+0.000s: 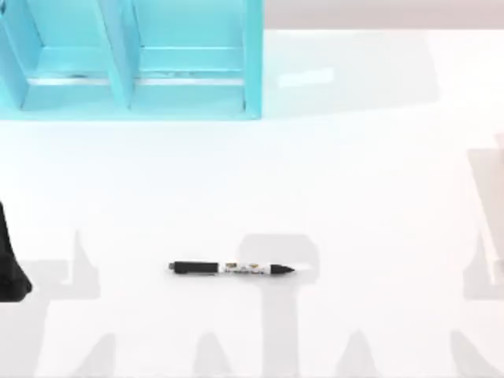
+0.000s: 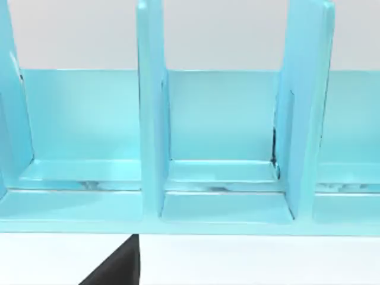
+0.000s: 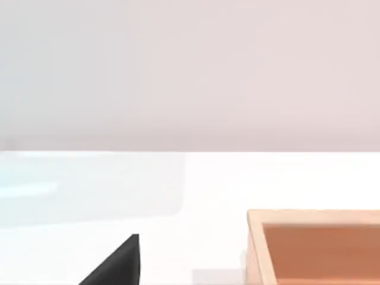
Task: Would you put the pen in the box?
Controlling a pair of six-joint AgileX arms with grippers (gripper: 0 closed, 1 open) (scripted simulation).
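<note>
In the top view, the pen lies flat on the white table, in the near middle part, with its length going from left to right. Its left half is black, its right half is white with small yellow and black print, and the black pointed tip looks toward the right side of the table. Nothing touches it. At the far left corner stands a light blue rack with upright dividers that make open compartments, well apart from the pen. At the left edge of the table a dark part of the left arm comes into the picture; I cannot tell if its fingers are apart or together. Soft grey shadows lie across the near part of the table, and behind the far edge there is a plain pale wall. In the left wrist view, the same blue rack is close in front, with two tall dividers, a low front lip and some dark scratches on the floor of the compartments; a black wedge shows at the lower edge over the white table. In the right wrist view, the corner of an open light wooden box rests on the white table, and a similar black wedge shows at the lower edge; the state of the right gripper's fingers I cannot tell either. Behind it the wall is plain and pale.
</note>
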